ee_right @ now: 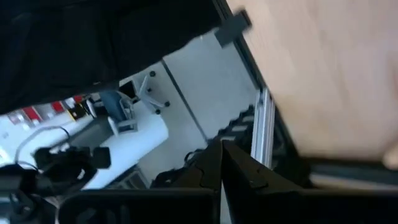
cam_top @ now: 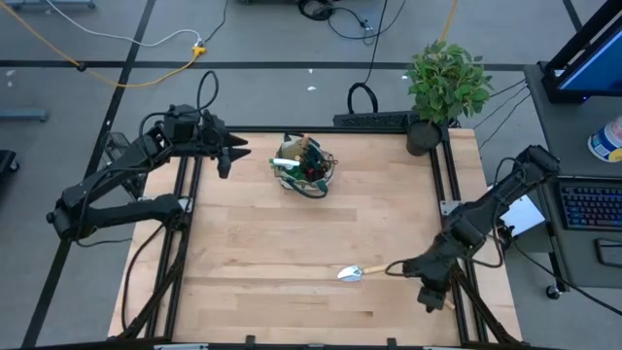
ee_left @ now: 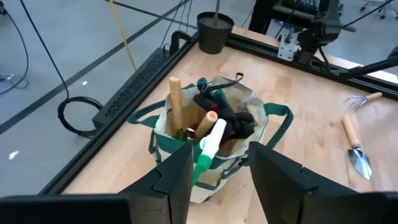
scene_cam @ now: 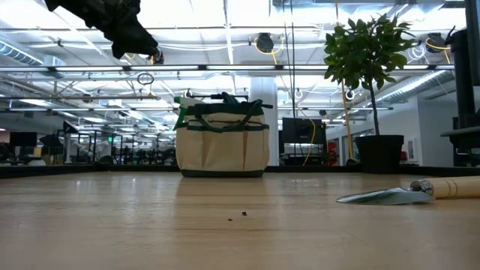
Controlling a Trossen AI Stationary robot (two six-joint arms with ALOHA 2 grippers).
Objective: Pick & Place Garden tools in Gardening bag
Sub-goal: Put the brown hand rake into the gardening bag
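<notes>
The beige gardening bag (cam_top: 307,167) with green trim stands at the table's far middle. It holds wooden-handled tools, dark shears and a green-white item (ee_left: 208,146). My left gripper (ee_left: 219,171) is open and empty; it hangs above the table just left of the bag and points at it. A metal trowel (cam_top: 358,273) with a wooden handle lies flat near the table's near right. A small rake (ee_left: 359,99) lies beside it. My right gripper (cam_top: 429,295) is shut, low at the table's near right edge, right of the trowel.
A potted green plant (cam_top: 442,87) stands at the table's far right corner. A black power strip (cam_top: 374,120) lies along the far edge. A keyboard (cam_top: 591,206) sits on a side desk to the right. Bare wood lies between the bag and the trowel.
</notes>
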